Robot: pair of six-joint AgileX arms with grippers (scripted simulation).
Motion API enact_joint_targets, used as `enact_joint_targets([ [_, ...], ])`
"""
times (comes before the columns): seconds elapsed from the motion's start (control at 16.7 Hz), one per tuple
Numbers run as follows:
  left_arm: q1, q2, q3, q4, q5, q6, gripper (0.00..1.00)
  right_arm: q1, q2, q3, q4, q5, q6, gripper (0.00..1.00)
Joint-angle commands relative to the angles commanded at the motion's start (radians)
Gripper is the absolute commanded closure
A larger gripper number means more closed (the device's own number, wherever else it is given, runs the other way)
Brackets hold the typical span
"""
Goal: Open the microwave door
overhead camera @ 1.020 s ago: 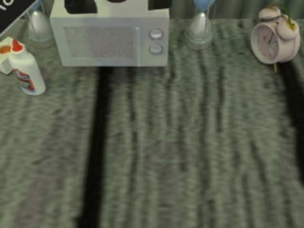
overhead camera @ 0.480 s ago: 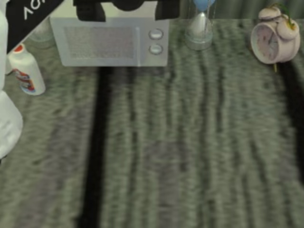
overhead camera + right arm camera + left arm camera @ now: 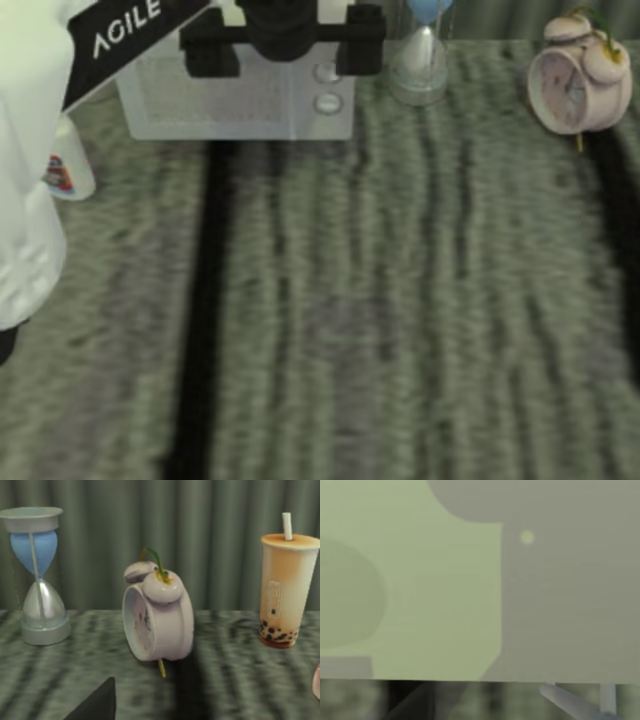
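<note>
Flat white microwave door with grey mesh window (image 3: 215, 97) sits shut at 11 o'clock on the counter (image 3: 400, 300), fronting the boxy off-white microwave (image 3: 330, 120). Left gripper (image 3: 283, 40) hangs over its top front edge; fingers' state: cannot tell. Right arm out of sight. Risk: descending blind, it could shove the microwave or miss the door edge.

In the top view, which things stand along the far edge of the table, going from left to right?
Glue bottle → microwave, with the left gripper over its top → hourglass → alarm clock.
</note>
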Motion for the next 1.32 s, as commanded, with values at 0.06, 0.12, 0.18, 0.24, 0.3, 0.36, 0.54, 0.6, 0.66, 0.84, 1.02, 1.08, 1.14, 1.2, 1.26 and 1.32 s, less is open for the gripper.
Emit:
enact_joint_targets([
  [0.06,0.001,0.002,-0.001,0.003,0.0,0.001,0.0,0.0,0.0,0.0,0.0,0.0,0.0,0.0],
  [0.12,0.001,0.002,-0.001,0.003,0.0,0.001,0.0,0.0,0.0,0.0,0.0,0.0,0.0,0.0],
  [0.18,0.001,0.002,-0.001,0.003,0.0,0.001,0.0,0.0,0.0,0.0,0.0,0.0,0.0,0.0],
  [0.24,0.001,0.002,-0.001,0.003,0.0,0.001,0.0,0.0,0.0,0.0,0.0,0.0,0.0,0.0],
  [0.3,0.001,0.002,-0.001,0.003,0.0,0.001,0.08,0.0,0.0,0.0,0.0,0.0,0.0,0.0],
  [0.36,0.001,0.002,-0.001,0.003,0.0,0.001,0.15,0.0,0.0,0.0,0.0,0.0,0.0,0.0],
  [0.54,0.001,0.002,-0.001,0.003,0.0,0.001,0.38,0.0,0.0,0.0,0.0,0.0,0.0,0.0],
  [0.6,0.001,0.002,-0.001,0.003,0.0,0.001,0.45,0.0,0.0,0.0,0.0,0.0,0.0,0.0],
  [0.66,0.001,0.002,-0.001,0.003,0.0,0.001,0.53,0.0,0.0,0.0,0.0,0.0,0.0,0.0],
  [0.84,0.001,0.002,-0.001,0.003,0.0,0.001,0.75,0.0,0.0,0.0,0.0,0.0,0.0,0.0],
  [1.02,0.001,0.002,-0.001,0.003,0.0,0.001,0.98,0.0,0.0,0.0,0.0,0.0,0.0,0.0],
  [1.08,0.001,0.002,-0.001,0.003,0.0,0.001,1.0,0.0,0.0,0.0,0.0,0.0,0.0,0.0],
  [1.14,0.001,0.002,-0.001,0.003,0.0,0.001,1.0,0.0,0.0,0.0,0.0,0.0,0.0,0.0],
  [1.2,0.001,0.002,-0.001,0.003,0.0,0.001,1.0,0.0,0.0,0.0,0.0,0.0,0.0,0.0],
  [1.26,0.001,0.002,-0.001,0.003,0.0,0.001,1.0,0.0,0.0,0.0,0.0,0.0,0.0,0.0],
  [1.32,0.001,0.002,-0.001,0.003,0.0,0.001,1.0,0.0,0.0,0.0,0.0,0.0,0.0,0.0],
])
